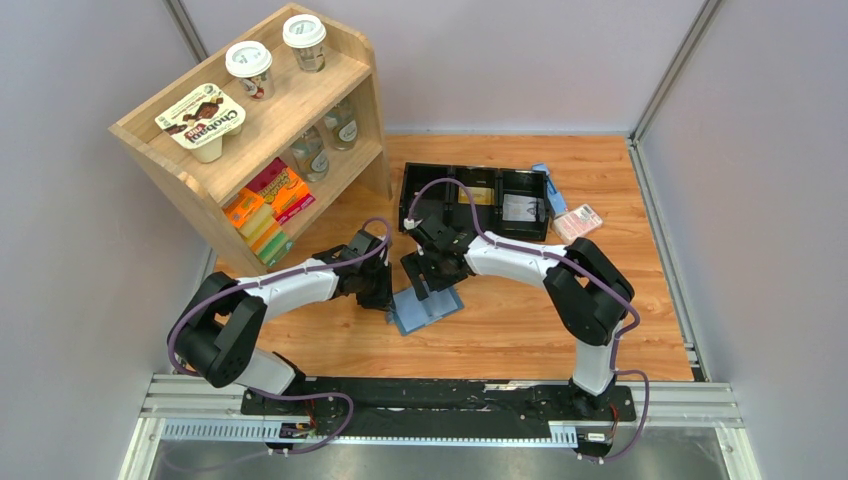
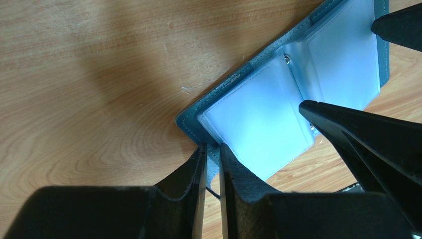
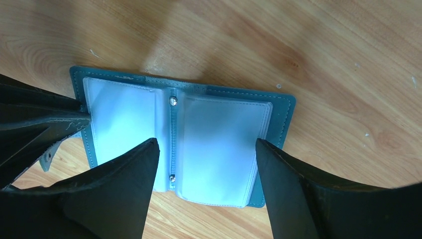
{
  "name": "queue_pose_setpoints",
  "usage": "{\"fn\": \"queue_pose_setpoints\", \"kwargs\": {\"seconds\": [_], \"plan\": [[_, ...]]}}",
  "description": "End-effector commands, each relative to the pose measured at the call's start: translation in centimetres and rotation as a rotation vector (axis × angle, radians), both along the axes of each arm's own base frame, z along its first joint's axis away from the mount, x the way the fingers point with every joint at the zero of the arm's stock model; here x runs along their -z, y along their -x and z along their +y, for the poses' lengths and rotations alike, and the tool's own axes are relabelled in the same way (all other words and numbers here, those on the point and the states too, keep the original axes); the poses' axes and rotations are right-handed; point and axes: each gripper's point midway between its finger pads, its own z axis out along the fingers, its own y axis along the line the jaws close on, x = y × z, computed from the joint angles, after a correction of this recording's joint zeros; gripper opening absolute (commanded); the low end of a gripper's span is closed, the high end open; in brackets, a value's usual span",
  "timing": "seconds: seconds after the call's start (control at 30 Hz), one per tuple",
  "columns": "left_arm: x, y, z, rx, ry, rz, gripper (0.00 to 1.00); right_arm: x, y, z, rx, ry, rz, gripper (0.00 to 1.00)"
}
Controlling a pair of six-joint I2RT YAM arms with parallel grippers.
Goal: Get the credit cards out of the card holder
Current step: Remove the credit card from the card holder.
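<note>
On the table, between the two arms, the card holder lies open flat, spine roughly near-to-far, the left gripper pinching its left edge while the right gripper hangs spread just above its right page, whose clear pockets show no credit cards.

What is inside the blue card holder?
The card holder holds clear plastic sleeves, pale and empty-looking. No card shows on top; any beneath are covered.

High rear overview, both wrist cameras close over card holder
</note>
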Motion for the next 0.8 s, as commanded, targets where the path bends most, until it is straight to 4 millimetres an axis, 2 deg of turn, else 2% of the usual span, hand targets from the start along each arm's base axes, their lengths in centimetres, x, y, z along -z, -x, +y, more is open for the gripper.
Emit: {"fn": "queue_pose_setpoints", "kwargs": {"seconds": [0.0, 0.23, 0.53, 0.77], "plan": [[-0.3, -0.2, -0.3, 0.01, 0.01, -0.009, 0.23, -0.2, -0.1, -0.1, 0.019, -0.005, -0.02, 0.76], [-0.3, -0.3, -0.4, 0.008, 0.01, -0.008, 0.23, -1.5, -0.9, -0.2, 0.029, -0.003, -0.065, 0.76], [-0.2, -0.2, -0.3, 0.007, 0.009, -0.005, 0.23, -0.2, -0.2, -0.3, 0.018, 0.01, -0.032, 0.73], [-0.2, -0.3, -0.4, 0.009, 0.011, -0.006, 0.23, -0.3, 0.0, -0.2, 0.009, 0.01, -0.034, 0.68]]}}
